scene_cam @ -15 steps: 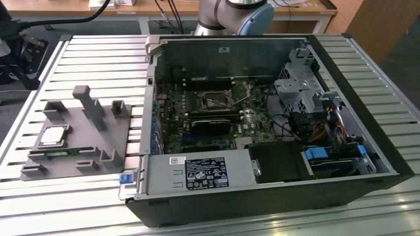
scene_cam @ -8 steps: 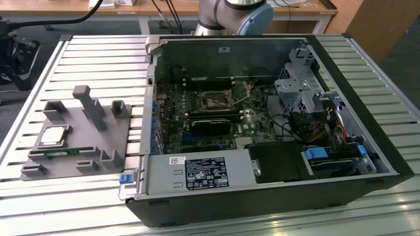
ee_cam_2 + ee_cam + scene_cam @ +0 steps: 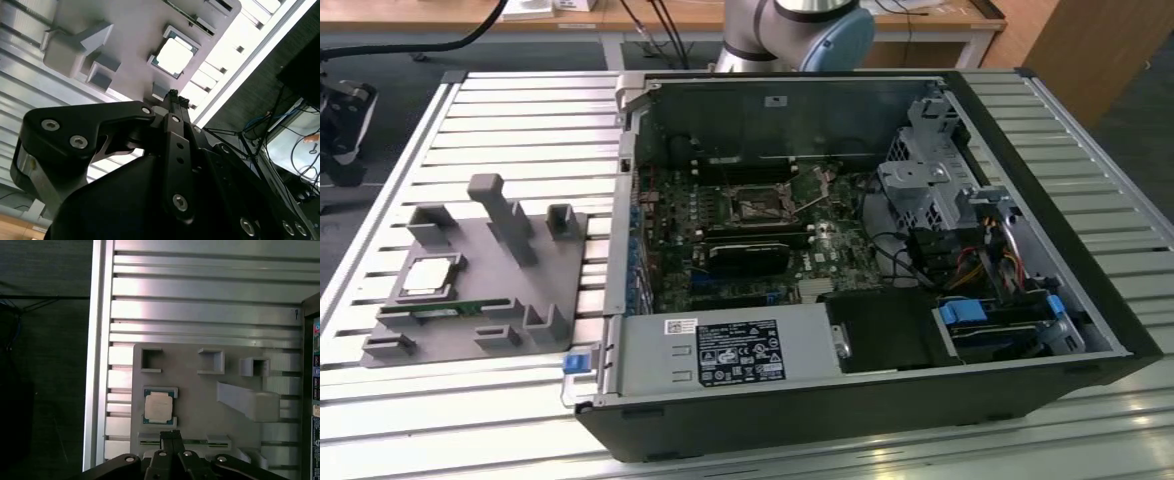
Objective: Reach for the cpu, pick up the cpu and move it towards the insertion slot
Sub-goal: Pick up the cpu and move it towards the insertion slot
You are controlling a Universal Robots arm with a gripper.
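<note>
Right now the cpu [image 3: 430,277] is lying flat in its square pocket on the grey fixture plate [image 3: 520,290]. The plate is sitting on the slatted metal table [image 3: 520,120], at the exterior view's left of the open computer case [image 3: 854,410]. In both wrist views the gripper [image 3: 170,433] is hanging over the plate with its black fingers [image 3: 172,120] drawn together and nothing between them. Its tips are pointing at a spot just beside the chip's pocket, and whether they are touching the plate cannot be told. Inside the case the insertion slot [image 3: 758,208] is sitting on the motherboard [image 3: 670,225] with its thin silver lever [image 3: 817,197] slanting alongside, well apart from the chip
</note>
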